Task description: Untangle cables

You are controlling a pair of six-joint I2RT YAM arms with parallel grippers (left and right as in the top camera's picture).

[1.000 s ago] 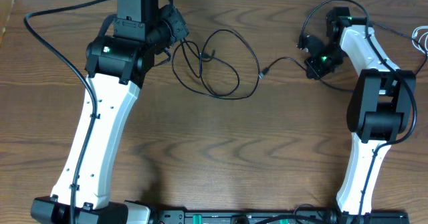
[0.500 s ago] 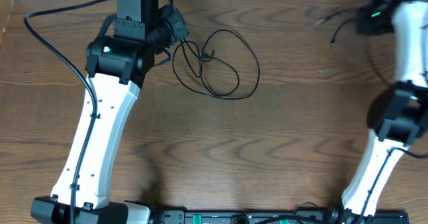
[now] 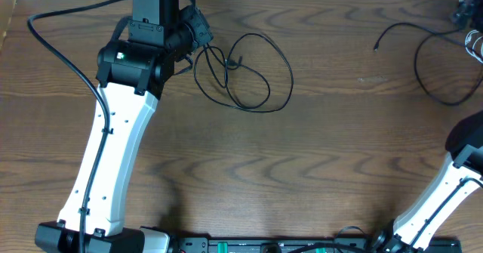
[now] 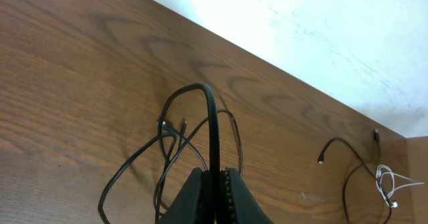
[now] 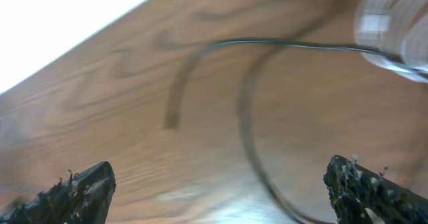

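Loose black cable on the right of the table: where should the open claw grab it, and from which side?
Grip the loose black cable just behind its small plug end, the right claw coming straight down. That stretch lies flat on bare table, away from the white cable and its own loop, so the claw would likely catch one strand only.

Open tabletop centre, looped black cables left, black cable right

Bright, even light; right wrist view's cables blurred, corner glaring white.
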